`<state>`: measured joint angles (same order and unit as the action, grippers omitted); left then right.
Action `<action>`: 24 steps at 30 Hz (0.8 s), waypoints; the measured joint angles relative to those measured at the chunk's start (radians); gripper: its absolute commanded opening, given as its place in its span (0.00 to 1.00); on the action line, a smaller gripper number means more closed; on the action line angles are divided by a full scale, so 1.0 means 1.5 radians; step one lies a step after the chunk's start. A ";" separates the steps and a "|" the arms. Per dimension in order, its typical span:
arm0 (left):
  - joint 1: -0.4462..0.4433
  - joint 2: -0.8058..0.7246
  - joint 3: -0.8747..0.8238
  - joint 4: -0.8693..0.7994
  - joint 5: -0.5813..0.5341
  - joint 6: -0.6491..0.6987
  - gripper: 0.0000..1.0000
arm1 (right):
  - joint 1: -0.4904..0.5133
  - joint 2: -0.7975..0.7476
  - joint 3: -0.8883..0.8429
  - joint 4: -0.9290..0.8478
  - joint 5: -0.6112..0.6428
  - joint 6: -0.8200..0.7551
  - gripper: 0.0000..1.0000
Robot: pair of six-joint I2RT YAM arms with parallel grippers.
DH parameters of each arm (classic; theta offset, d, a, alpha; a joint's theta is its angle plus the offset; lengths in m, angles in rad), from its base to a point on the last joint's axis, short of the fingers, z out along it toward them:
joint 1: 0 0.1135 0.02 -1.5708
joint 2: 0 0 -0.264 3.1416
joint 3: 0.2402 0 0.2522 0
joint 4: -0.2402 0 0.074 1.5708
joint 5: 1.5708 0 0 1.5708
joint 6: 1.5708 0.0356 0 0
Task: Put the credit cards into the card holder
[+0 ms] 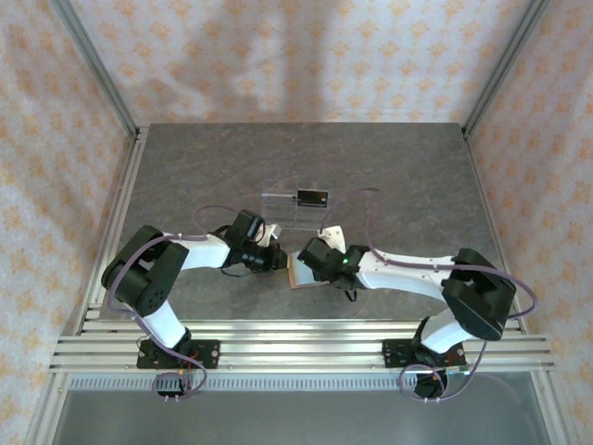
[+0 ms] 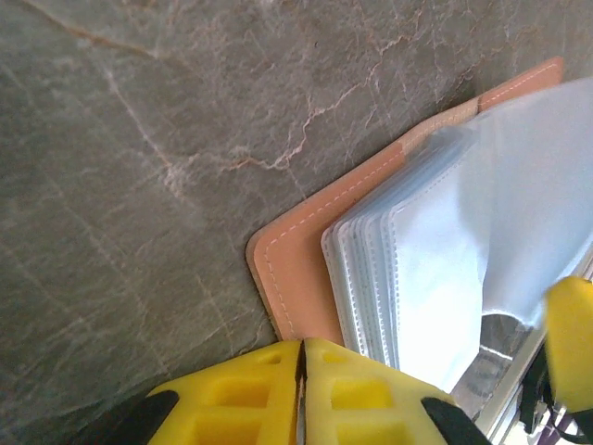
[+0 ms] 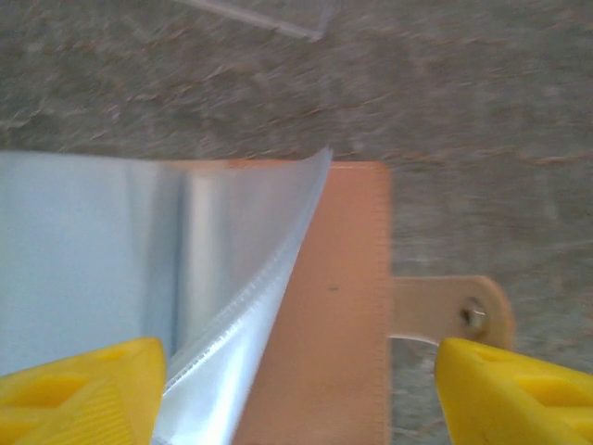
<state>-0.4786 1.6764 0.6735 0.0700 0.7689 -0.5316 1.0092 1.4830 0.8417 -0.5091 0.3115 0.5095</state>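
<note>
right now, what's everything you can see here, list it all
table: one, grey stone-look, under everything
walls: three, pale floral pattern, around the table
card holder: one, tan inside, lying open between the hands
clear sleeves: a stack, transparent, fanned inside the card holder
snap tab: one, tan, sticking out from the card holder's edge
clear stand: one, transparent, behind the hands
black card: one, black, at the clear stand
left hand: one, yellow fingers, shut at the card holder's edge
right hand: one, yellow fingers, open astride the card holder
</note>
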 measured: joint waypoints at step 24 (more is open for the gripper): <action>0.000 0.000 0.013 -0.031 -0.009 0.019 0.13 | 0.029 0.096 0.050 0.059 -0.139 -0.098 0.84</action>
<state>-0.4789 1.6764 0.6926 0.0231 0.7551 -0.5037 1.0523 1.6276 0.9161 -0.4210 0.1036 0.3622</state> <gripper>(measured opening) 0.127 0.843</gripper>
